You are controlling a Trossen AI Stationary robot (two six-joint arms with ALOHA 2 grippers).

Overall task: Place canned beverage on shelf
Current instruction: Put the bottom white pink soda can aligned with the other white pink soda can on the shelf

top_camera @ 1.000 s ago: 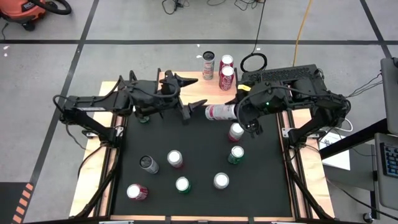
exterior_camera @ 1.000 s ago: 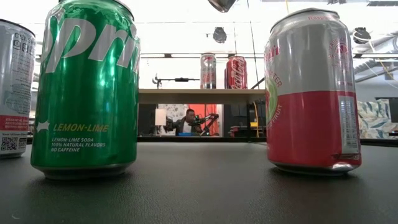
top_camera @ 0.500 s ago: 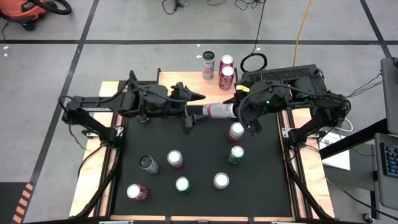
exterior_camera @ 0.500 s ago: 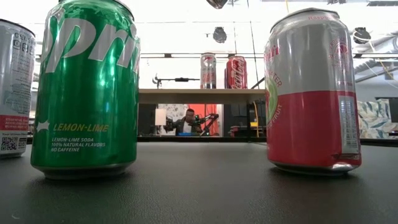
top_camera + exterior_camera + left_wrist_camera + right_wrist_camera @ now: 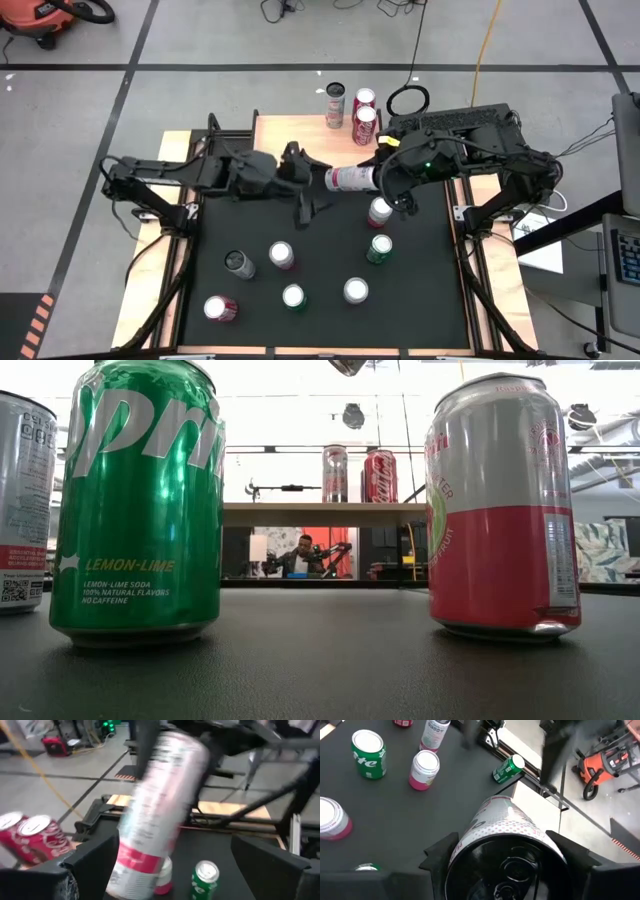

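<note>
A white-and-pink beverage can [image 5: 350, 178] hangs lying on its side above the far part of the black table [image 5: 320, 240], with my right gripper [image 5: 384, 180] shut on it. My left gripper [image 5: 320, 187] is open. Its fingers stand on either side of the can's free end [image 5: 150, 815], and I see no touch. The shelf [image 5: 300, 135], a light wood plank, stands at the table's far edge, with three upright cans [image 5: 362, 112] on and beside its right end. The low view shows the shelf [image 5: 320, 513] with two cans [image 5: 357, 474] on top. My right gripper pinches the can's round wall near its tab end [image 5: 492, 827] between its two fingers [image 5: 440, 857], one on each side. The fingers come from the table's right, slanting down, and the can runs on along them. It is lifted clear, its bottom end toward the left arm.
Several cans stand on the black table, among them a pink one [image 5: 380, 210], a green one [image 5: 379, 247] and a red one [image 5: 220, 308]. A green can [image 5: 509, 768] stands upright near the far left. A person [image 5: 300, 550] sits in the room beyond.
My left gripper has gone toward the table's right and down, from over the shelf's near edge to the free end of the held can, tipping more level. Its fingers have stayed open. The can has kept its place in my right gripper.
</note>
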